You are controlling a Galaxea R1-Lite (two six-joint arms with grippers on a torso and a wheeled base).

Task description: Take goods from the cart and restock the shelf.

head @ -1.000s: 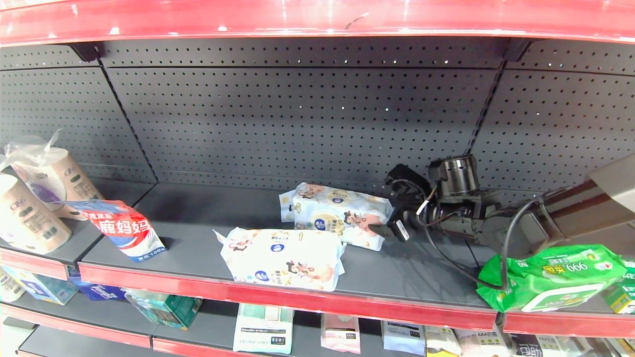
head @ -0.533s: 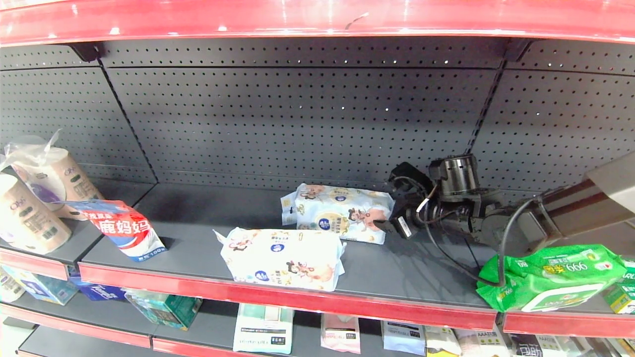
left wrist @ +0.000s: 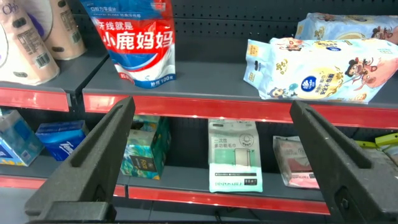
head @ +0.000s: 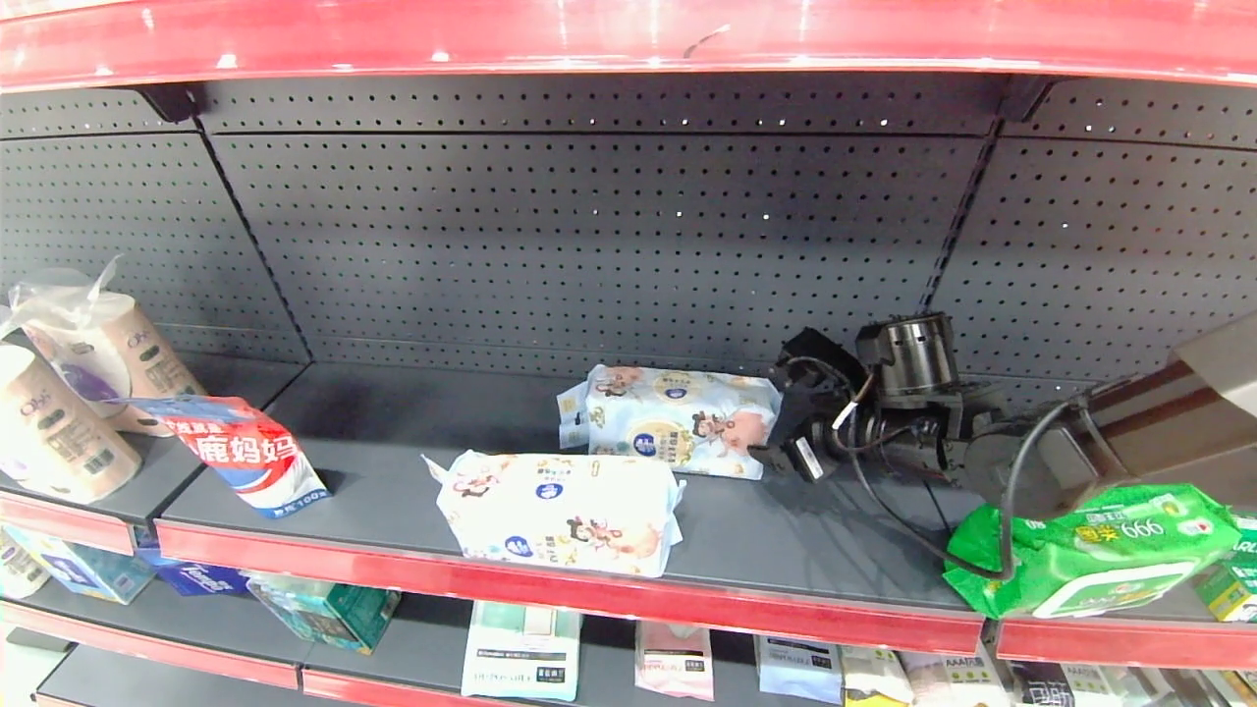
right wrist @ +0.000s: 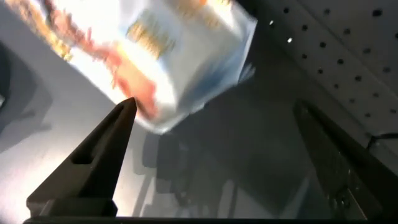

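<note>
Presently the right gripper [head: 778, 458] stands wide open and empty at the right end of a pale-blue soft tissue pack with cartoon figures [head: 678, 422]. That pack lies flat on the dark grey metal shelf [head: 393, 422], behind a second like pack [head: 560, 511] near the red front strip [head: 746, 614]. The left gripper [left wrist: 212, 104], also spread wide, holds nothing before the shelf front. A red-and-blue pouch with white lettering [head: 245, 454] stands leftward. A perforated grey back panel [head: 589, 226] rises behind.
</note>
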